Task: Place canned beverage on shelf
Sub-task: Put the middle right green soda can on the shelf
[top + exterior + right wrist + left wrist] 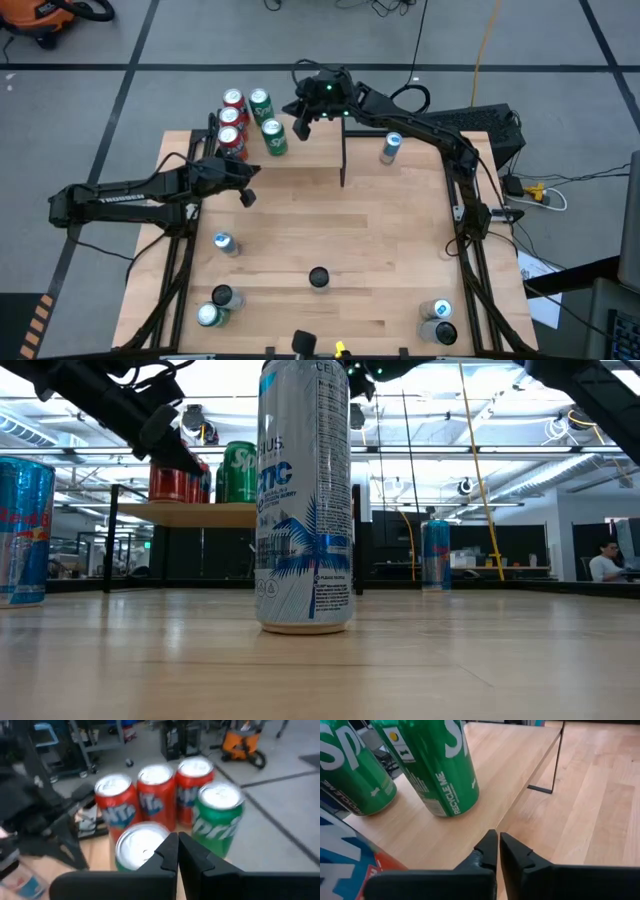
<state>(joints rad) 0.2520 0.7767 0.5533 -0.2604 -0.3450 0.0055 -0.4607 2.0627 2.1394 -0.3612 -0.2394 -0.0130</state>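
The shelf (310,150), a small light-wood board with black uprights, stands at the table's far side. Three red cans (231,118) and two green cans (273,136) stand upright on its left half. My left gripper (498,851) is shut and empty, just off the shelf's near edge (247,196), pointing right along it. My right gripper (177,852) is shut and empty too. It hovers above the shelf beside the nearer green can (142,845), at the board's middle (303,122).
Loose cans stand on the table: a tall silver-blue one (305,500) near the front middle (318,277), one right of the shelf (391,147), one at mid-left (225,243), pairs at the front left (214,306) and front right (440,320).
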